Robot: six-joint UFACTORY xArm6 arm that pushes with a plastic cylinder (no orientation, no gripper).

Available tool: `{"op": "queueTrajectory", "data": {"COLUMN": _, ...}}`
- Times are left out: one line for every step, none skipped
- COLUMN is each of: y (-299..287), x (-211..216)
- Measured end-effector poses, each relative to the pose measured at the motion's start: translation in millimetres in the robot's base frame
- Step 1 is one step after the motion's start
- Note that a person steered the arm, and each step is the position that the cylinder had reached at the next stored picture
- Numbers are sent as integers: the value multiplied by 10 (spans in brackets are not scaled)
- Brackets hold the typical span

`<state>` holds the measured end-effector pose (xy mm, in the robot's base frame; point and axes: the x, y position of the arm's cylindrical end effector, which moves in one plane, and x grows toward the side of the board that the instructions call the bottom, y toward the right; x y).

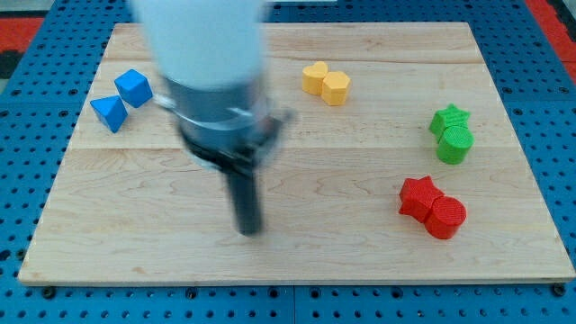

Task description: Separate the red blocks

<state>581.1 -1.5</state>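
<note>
Two red blocks touch at the view's lower right: a red star (418, 197) and a red cylinder (445, 217) just right of and below it. My tip (247, 229) is at the lower middle of the board, far to the left of both red blocks, touching no block. The rod and arm above it are blurred.
A blue cube (134, 87) and a blue triangular block (110, 112) lie at the upper left. A yellow pair (325, 83) sits at the top middle. A green star (449, 118) and green cylinder (454, 144) touch at the right. The wooden board (360, 252) ends near all sides.
</note>
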Motion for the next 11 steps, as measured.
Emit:
{"op": "queueTrajectory", "data": {"y": 1340, "x": 194}}
{"op": "queueTrajectory", "data": {"y": 2434, "x": 119}}
{"op": "queueTrajectory", "data": {"y": 2253, "x": -34}}
{"op": "queueTrajectory", "data": {"y": 1700, "x": -203}}
{"op": "queueTrajectory", "data": {"y": 1373, "x": -397}}
{"op": "queueTrajectory", "data": {"y": 1092, "x": -562}}
{"op": "queueTrajectory", "data": {"y": 938, "x": -640}}
{"op": "queueTrajectory", "data": {"y": 836, "x": -703}}
{"op": "queueTrajectory", "data": {"y": 745, "x": -750}}
{"op": "queueTrajectory", "data": {"y": 658, "x": -783}}
{"op": "queueTrajectory", "data": {"y": 587, "x": -791}}
